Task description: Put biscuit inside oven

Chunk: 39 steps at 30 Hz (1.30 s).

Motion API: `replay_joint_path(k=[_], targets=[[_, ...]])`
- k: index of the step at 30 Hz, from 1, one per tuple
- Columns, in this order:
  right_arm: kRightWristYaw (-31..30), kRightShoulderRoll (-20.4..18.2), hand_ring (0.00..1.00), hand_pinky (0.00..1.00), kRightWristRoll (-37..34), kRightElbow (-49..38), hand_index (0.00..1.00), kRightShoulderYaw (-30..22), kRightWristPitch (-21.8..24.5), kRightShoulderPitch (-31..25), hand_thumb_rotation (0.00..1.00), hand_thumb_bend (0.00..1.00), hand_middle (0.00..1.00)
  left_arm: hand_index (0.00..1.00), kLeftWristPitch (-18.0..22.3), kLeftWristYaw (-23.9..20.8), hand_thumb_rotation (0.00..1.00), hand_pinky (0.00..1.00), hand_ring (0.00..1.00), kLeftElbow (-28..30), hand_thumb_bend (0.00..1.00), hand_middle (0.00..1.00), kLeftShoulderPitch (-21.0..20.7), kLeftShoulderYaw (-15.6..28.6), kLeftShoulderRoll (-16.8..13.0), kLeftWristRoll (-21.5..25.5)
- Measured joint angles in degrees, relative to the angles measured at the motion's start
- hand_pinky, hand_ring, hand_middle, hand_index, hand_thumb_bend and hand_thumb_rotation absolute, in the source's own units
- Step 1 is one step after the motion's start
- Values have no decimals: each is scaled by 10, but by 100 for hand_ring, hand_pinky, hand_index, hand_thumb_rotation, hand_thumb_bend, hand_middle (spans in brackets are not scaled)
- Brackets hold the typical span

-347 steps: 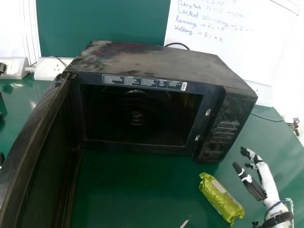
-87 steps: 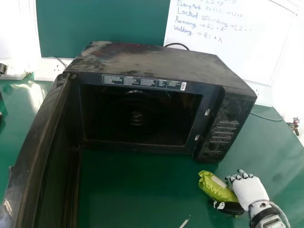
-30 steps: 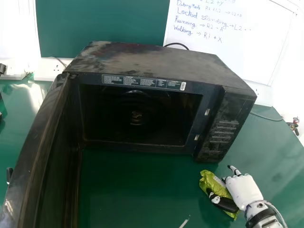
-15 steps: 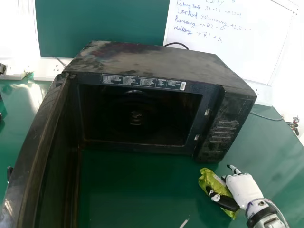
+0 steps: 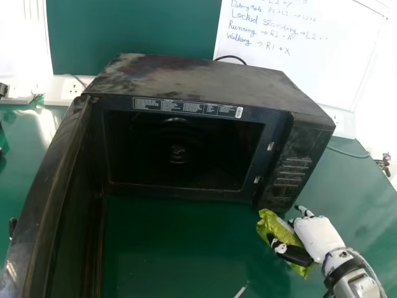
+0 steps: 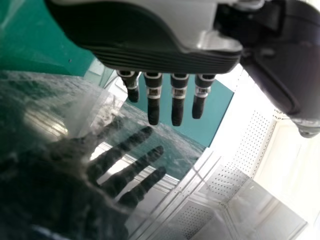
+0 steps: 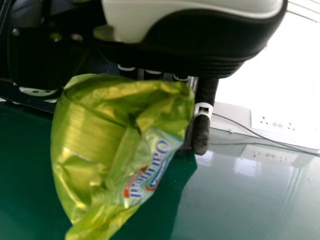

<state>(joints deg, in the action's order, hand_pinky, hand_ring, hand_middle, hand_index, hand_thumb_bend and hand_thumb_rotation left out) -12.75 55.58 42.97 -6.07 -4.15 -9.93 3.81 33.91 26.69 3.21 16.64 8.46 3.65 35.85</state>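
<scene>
Biscuit [image 5: 275,227] clamped in the right robot hand [image 5: 319,239], outside the open oven [image 5: 205,77]

The head view places the biscuit near the oven's front right corner, over the part of the table [image 5: 180,248] towards its right edge. The right robot hand, white-shelled with black digits, grips it between thumb and fingers, one finger reaching out past it. The right wrist view adds the biscuit's pale printed patch and, behind, a thin cable [image 7: 255,132] and a white socket strip [image 7: 272,121]. The left robot hand [image 5: 12,226] is at the door [image 5: 77,180]; the left wrist view shows its fingers straight and slightly apart, mirrored in a glossy surface.

The biscuit's wrapper is crinkled, shiny yellow-green, gathered at one end. The oven is boxy and black, its top dusty and smeared; the door is long and slightly curved. The table is smooth, green and faintly reflective
</scene>
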Motion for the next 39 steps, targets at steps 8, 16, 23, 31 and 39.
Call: replay_joint_path(k=[8, 16, 23, 31, 39], targets=[[-35, -5, 25, 18, -20, -23, 48, -2, 20, 19, 0, 54, 45, 96, 0, -1, 64, 85, 90, 0, 94, 92, -1, -3, 0, 0], [-69, -19, 27, 21, -28, -41, 48, 2, 33, 38, 0, 53, 45, 96, 2, -3, 64, 84, 89, -4, 94, 91, -3, -6, 0, -1], [-68, -42, 27, 20, -24, -46, 48, 19, 28, 58, 0, 53, 44, 96, 4, -5, 64, 84, 89, -10, 94, 91, -4, -7, 0, -6], [-66, -61, 28, 20, -8, -58, 48, 41, 27, 70, 0, 53, 44, 95, 10, -5, 64, 84, 89, -13, 93, 92, -10, -7, 0, -6], [-82, -82, 30, 23, -9, -65, 49, 56, 38, 94, 0, 53, 44, 95, 13, -8, 64, 84, 89, -16, 93, 92, -12, -9, 0, -8]])
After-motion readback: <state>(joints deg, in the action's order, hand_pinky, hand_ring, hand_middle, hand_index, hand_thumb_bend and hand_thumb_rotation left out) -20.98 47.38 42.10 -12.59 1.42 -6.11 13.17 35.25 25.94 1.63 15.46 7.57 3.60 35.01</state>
